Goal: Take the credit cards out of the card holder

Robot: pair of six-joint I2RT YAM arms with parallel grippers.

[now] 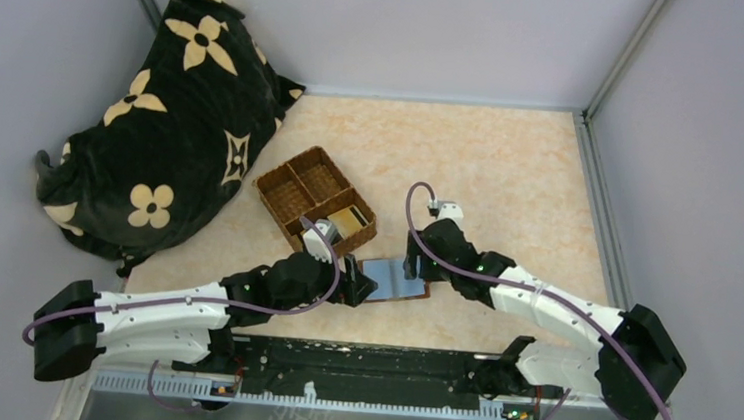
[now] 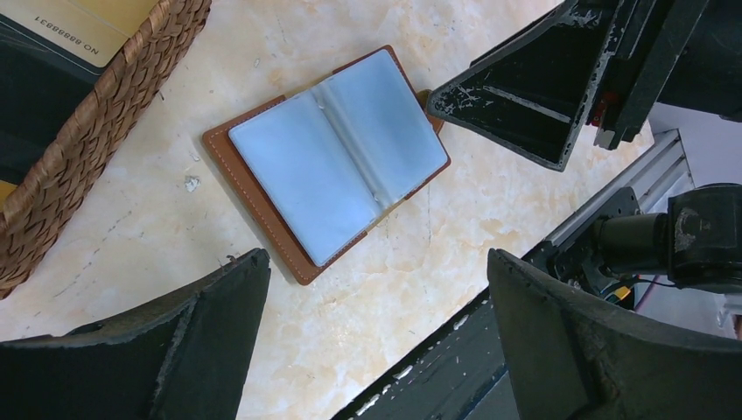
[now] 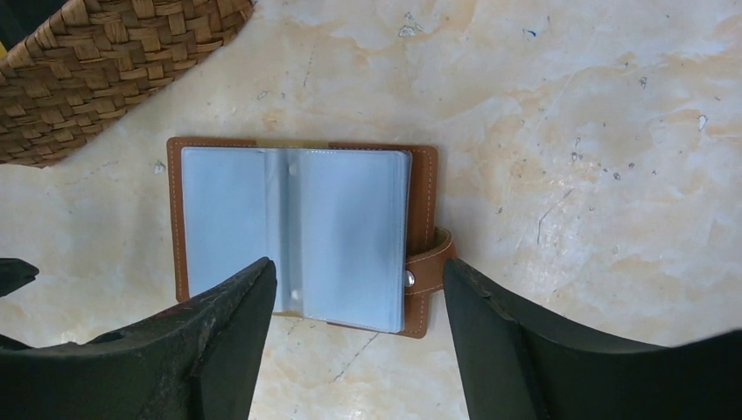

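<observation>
Right, here is what I have on screen:

- Card holder (image 1: 395,277) (image 2: 328,162) (image 3: 297,232): reddish-brown, lying open and flat on the tabletop (image 1: 492,169), grey-blue sleeve pages facing up. In the top view it sits at 6 o'clock from the tabletop's middle, between my two hands.
- Strap (image 3: 424,271): a brown tab with a metal snap, sticking out from the holder's 3 o'clock edge in the right wrist view.
- Credit cards (image 1: 352,221) (image 2: 87,26): a gold-tan one lies in the wicker tray's compartment nearest the holder. The left wrist view shows a pale card face with a printed number just inside the woven wall. I cannot count the stack.
- Wicker tray (image 1: 287,163) (image 2: 105,114) (image 3: 105,61): brown, woven, three compartments, at 10 o'clock from the holder and close to it but not touching.
- Left hand (image 1: 357,284) (image 2: 376,271): fingers spread wide and holding nothing, at the holder's 9 o'clock end, just above the tabletop.
- Right hand (image 1: 412,265) (image 3: 359,271): fingers wide apart and empty, at the holder's 1 o'clock corner. In the left wrist view one fingertip is right at the strap; I cannot tell whether it touches.
- Black cloth (image 1: 165,113): plush, with cream flower motifs, heaped at 10 o'clock, well apart from the holder.
</observation>
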